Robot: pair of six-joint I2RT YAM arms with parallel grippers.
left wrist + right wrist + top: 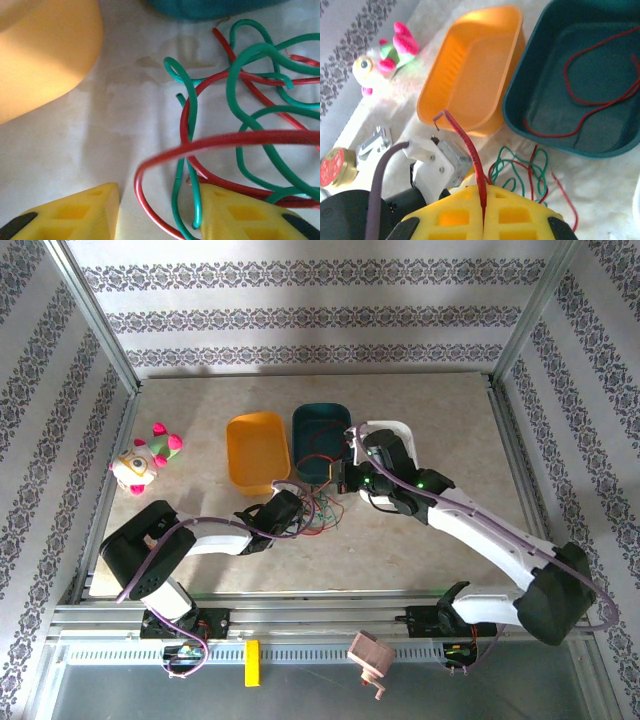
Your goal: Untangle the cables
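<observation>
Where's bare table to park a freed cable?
Bare: the far strip of table behind the orange tray and teal tray; the right side beyond the right arm. Crowded: the cables tangled in front of the trays.

**Robot lab test cell**

Patterned panels [320,310] in a metal frame [98,320] close off a beige table [450,420] ahead of and on both sides of the left gripper [298,508] and right gripper [345,475]. Behind them, a metal rail [320,618] carries the arm bases.
</observation>
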